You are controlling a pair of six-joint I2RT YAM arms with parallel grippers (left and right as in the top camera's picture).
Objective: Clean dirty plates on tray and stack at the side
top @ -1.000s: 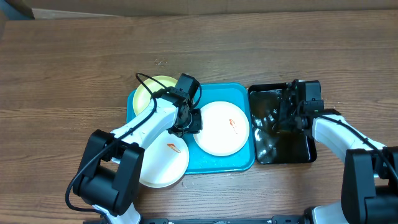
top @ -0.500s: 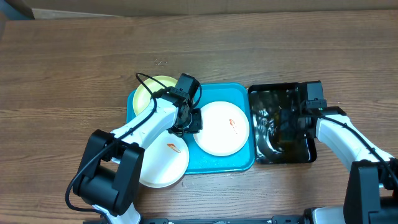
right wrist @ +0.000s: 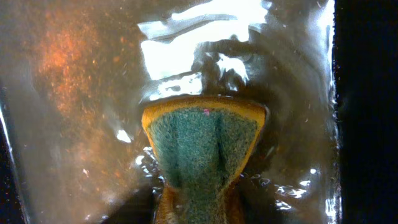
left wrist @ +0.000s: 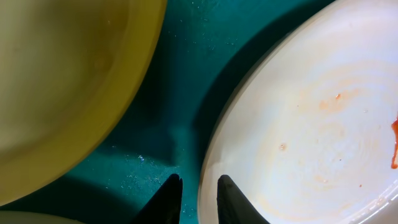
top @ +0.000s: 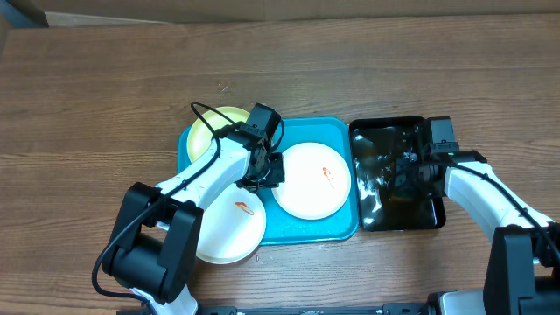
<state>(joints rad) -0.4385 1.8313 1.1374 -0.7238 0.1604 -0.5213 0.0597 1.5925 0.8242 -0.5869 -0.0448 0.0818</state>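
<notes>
The turquoise tray (top: 334,131) holds a white plate (top: 306,188) with an orange-red smear. A pale yellow-green plate (top: 213,131) sits at the tray's back left. A second white smeared plate (top: 226,234) overhangs the tray's front left corner. My left gripper (top: 268,171) straddles the left rim of the tray's white plate (left wrist: 311,118), nearly shut on it (left wrist: 199,200), with the yellow-green plate (left wrist: 62,81) to its left. My right gripper (top: 409,171) is in the water of the black tub (top: 435,219), part open round a green and yellow sponge (right wrist: 202,140).
The black tub stands right of the tray and touches it. Its water is murky, with orange specks (right wrist: 59,56). The brown wooden table (top: 105,96) extends round both. A cardboard edge (top: 262,17) runs along the back.
My right gripper has moved with the sponge from the back of the tub toward its middle, and the water is still rippling. The left arm and the plates have not moved.
</notes>
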